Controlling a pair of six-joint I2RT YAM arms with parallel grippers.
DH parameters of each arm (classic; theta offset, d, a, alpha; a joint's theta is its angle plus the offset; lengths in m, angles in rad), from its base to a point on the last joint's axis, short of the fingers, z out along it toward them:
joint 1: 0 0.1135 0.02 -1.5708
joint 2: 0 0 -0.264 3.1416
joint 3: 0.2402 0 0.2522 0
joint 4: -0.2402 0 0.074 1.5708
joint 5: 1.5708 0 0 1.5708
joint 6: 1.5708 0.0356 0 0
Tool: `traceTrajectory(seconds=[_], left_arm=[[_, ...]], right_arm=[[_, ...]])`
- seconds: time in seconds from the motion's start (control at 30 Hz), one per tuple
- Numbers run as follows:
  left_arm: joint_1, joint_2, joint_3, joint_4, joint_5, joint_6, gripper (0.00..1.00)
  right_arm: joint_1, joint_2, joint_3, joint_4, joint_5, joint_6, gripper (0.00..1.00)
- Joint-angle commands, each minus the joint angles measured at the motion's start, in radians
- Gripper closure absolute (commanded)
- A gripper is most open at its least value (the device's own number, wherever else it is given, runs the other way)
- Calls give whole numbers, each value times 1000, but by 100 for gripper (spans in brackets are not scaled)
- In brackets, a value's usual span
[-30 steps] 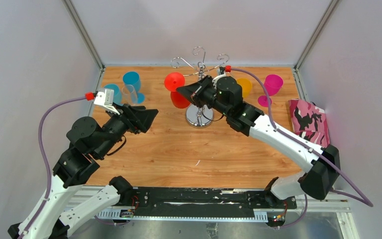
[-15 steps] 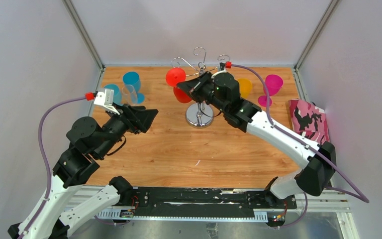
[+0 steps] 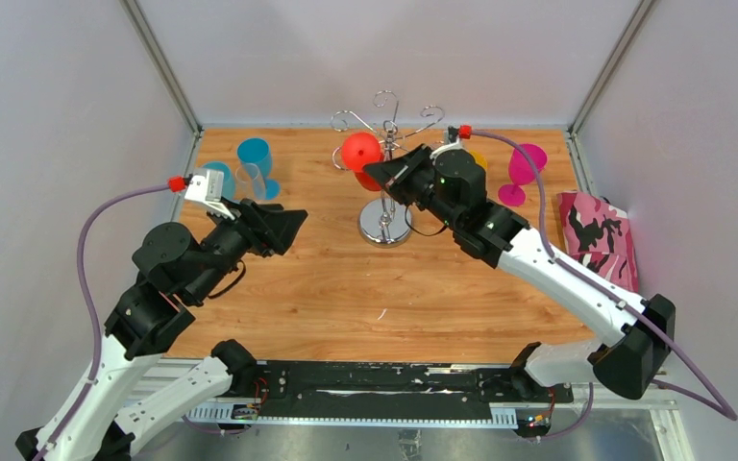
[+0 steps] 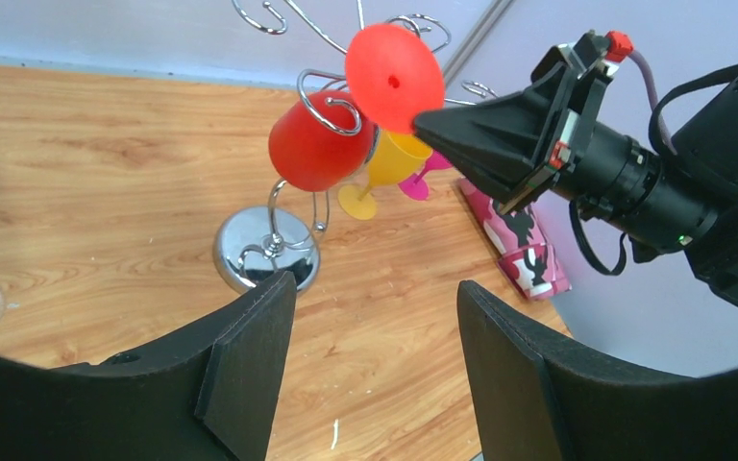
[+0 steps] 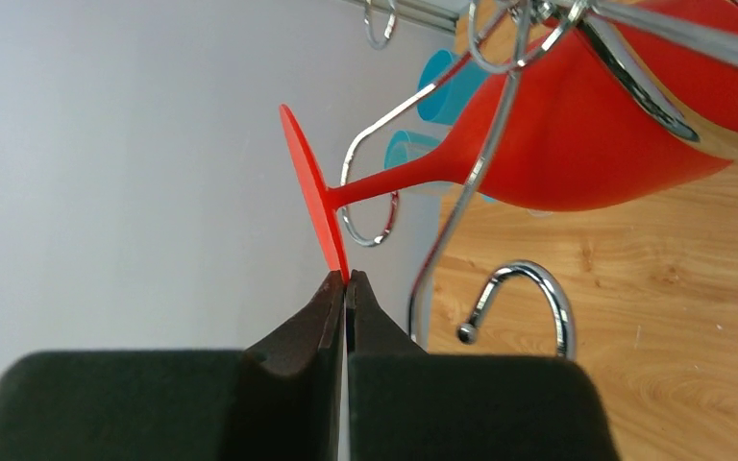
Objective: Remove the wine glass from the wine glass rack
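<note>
**Red glass on rack, right gripper nipping its foot**

Left gripper hangs over the table's left half, jaws apart and empty. Rack stands mid-table near the far edge. The glass hangs in the rack's wire arms, upside down, with its stem through a curl and its bowl beside the pole. Glass: opaque red, probably plastic, with a round bowl, thin stem and flat disc foot. Right gripper is closed on the foot's rim, tips only. Risks, my judgement: so thin a pinch may slip and drop the glass. Pulling before the stem clears the curl could snag it and tip the rack. The orange glass just beyond could get knocked.
</note>
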Motion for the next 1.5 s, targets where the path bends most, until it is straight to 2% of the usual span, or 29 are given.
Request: traceTrajectory(seconds=[0.0, 0.27, 0.6, 0.83, 0.97, 1.07, 1.17, 1.27, 1.37, 1.47], left_arm=[[-7, 8, 14, 2, -17, 4, 33], [-7, 5, 15, 2, -30, -7, 32], [-7, 10, 7, 26, -64, -16, 31], [-7, 90, 64, 17, -122, 5, 29], [-7, 125, 88, 77, -120, 11, 26], [-7, 157, 74, 175, -54, 10, 23], [-6, 183, 25, 331, 41, 19, 21], [6, 202, -37, 565, 154, 2, 26], [53, 246, -80, 776, 319, -78, 28], [102, 327, -115, 1004, 462, -187, 28]], right_arm=[[-11, -32, -65, -7, -76, 11, 100], [-3, -83, -164, 28, -168, 17, 100], [13, -167, -127, -3, -342, -38, 100], [22, -240, -27, -116, -578, -89, 100], [23, -284, 120, -176, -644, -210, 100], [22, -326, 215, -178, -645, -340, 100], [21, -393, 288, -208, -567, -509, 100], [21, -440, 345, -249, -454, -634, 100], [22, -471, 386, -280, -370, -719, 100], [22, -480, 398, -279, -364, -730, 100]])
